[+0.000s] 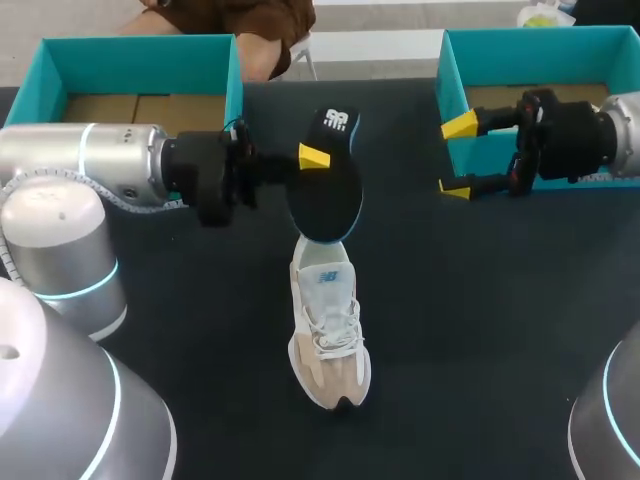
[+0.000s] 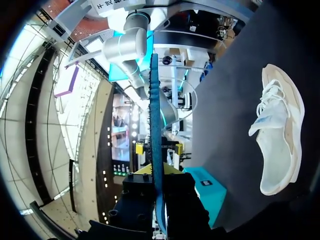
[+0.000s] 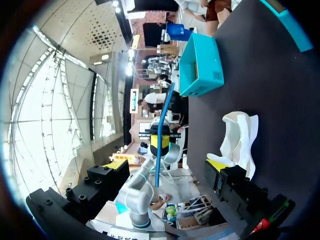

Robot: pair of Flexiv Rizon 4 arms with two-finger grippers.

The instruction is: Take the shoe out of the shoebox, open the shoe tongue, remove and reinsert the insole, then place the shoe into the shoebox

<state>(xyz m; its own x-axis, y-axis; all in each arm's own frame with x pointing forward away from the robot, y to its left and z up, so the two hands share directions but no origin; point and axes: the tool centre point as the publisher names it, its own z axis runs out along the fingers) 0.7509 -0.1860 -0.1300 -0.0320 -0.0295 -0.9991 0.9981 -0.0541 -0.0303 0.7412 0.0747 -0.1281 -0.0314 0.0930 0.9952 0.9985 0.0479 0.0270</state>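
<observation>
A white and beige shoe point(image 1: 328, 335) lies on the dark table, toe toward the front edge. Its black insole point(image 1: 328, 185), edged in blue, hangs in the air just above the heel, with my left gripper point(image 1: 318, 165) shut on it. In the left wrist view the insole point(image 2: 155, 115) shows edge-on between the fingers of that gripper point(image 2: 156, 172), and the shoe point(image 2: 280, 135) lies off to one side. My right gripper point(image 1: 458, 156) stands open and empty by the right shoebox point(image 1: 447, 90). From the right gripper point(image 3: 167, 165) the insole point(image 3: 162, 130) and shoe point(image 3: 240, 137) are ahead.
Two teal shoeboxes stand at the back of the table, the left shoebox point(image 1: 232, 75) behind my left arm and the right one behind my right gripper. The left shoebox point(image 3: 200, 67) also shows ahead of the right gripper.
</observation>
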